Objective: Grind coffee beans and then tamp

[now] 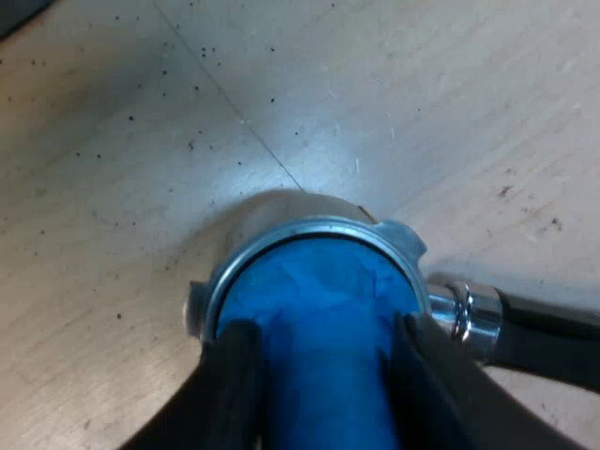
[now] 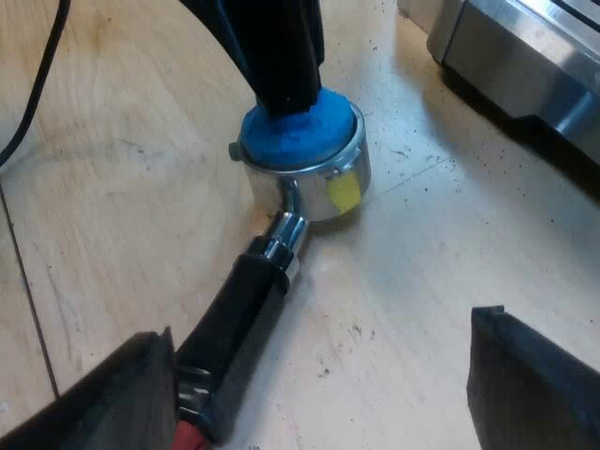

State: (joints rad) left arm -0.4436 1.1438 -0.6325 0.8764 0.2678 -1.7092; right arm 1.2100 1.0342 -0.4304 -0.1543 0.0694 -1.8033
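Note:
The metal holder (image 1: 317,228) rests on the wooden table with the blue tamper (image 1: 319,300) seated in its basket. My left gripper (image 1: 325,328) is shut on the tamper, one black finger on each side. From the right wrist, the tamper (image 2: 302,131) sits in the holder (image 2: 314,187), which carries a yellow mark, and the left gripper (image 2: 286,80) grips it from above. The dark handle (image 2: 246,300) runs toward my right gripper (image 2: 319,337), its red end (image 2: 192,437) close to one finger (image 2: 103,403). That gripper is open and touches nothing.
The espresso machine's steel base (image 2: 525,66) stands a short way beyond the holder. A thin black cable (image 2: 37,80) lies on the wooden table (image 2: 422,262), which is speckled with coffee grounds.

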